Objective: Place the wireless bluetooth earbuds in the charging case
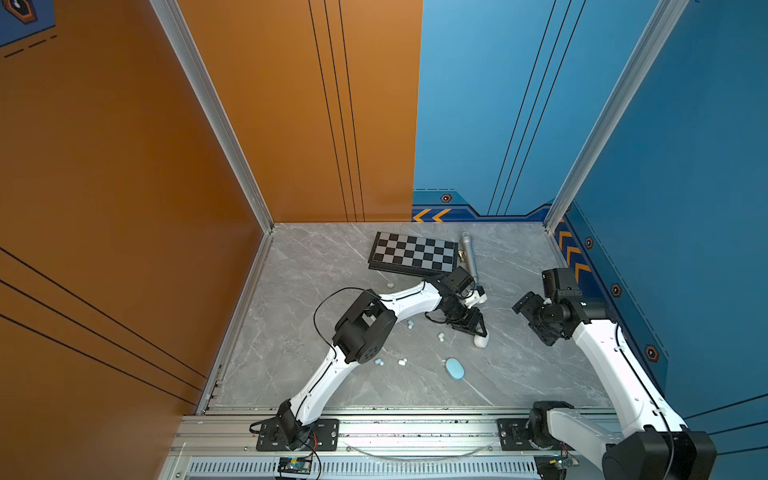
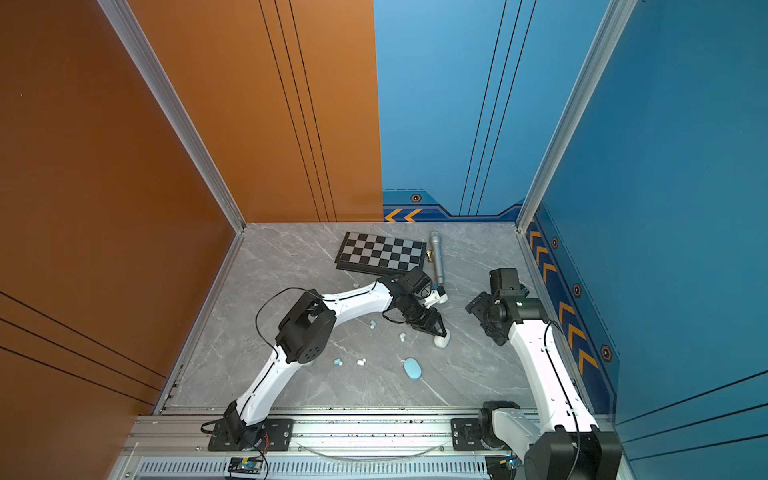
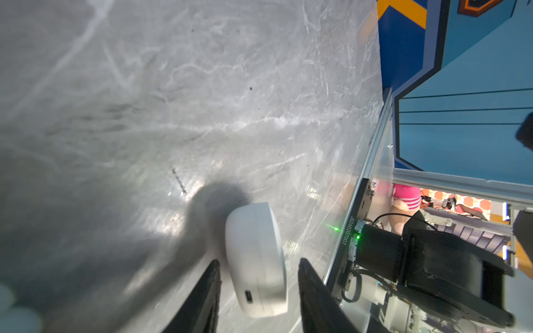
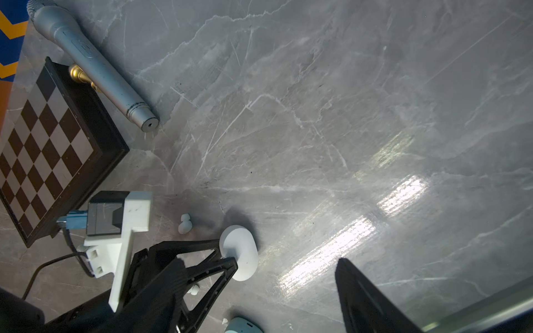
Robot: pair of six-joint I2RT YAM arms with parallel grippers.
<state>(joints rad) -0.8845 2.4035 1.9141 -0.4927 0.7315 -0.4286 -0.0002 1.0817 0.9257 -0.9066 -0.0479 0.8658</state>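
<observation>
- Our left gripper [image 3: 257,263] is low over the white charging case [image 3: 255,259]. One black finger [image 3: 212,288] stands on each side of the case, and we see a sliver of table beside one finger, so the jaws are parted and not clamped.
- We see that case closed on the grey marbled table [image 1: 332,270], right of the middle in both top views.
- We count the earbuds loose on the table: a light blue one [image 1: 410,323] and a pale one [image 1: 441,336] near the gripper, one [image 1: 390,285] by the forearm, and two more [image 1: 378,362] [image 1: 402,362] nearer the front rail.
- Our light blue case [image 1: 455,369] lies closed, well in front of the white one.
- Our right gripper [image 1: 524,308] hangs above the table to the right, spread wide and empty.
- At the back we see a chessboard [image 1: 411,253] with a silver microphone [image 1: 468,255] beside it.
</observation>
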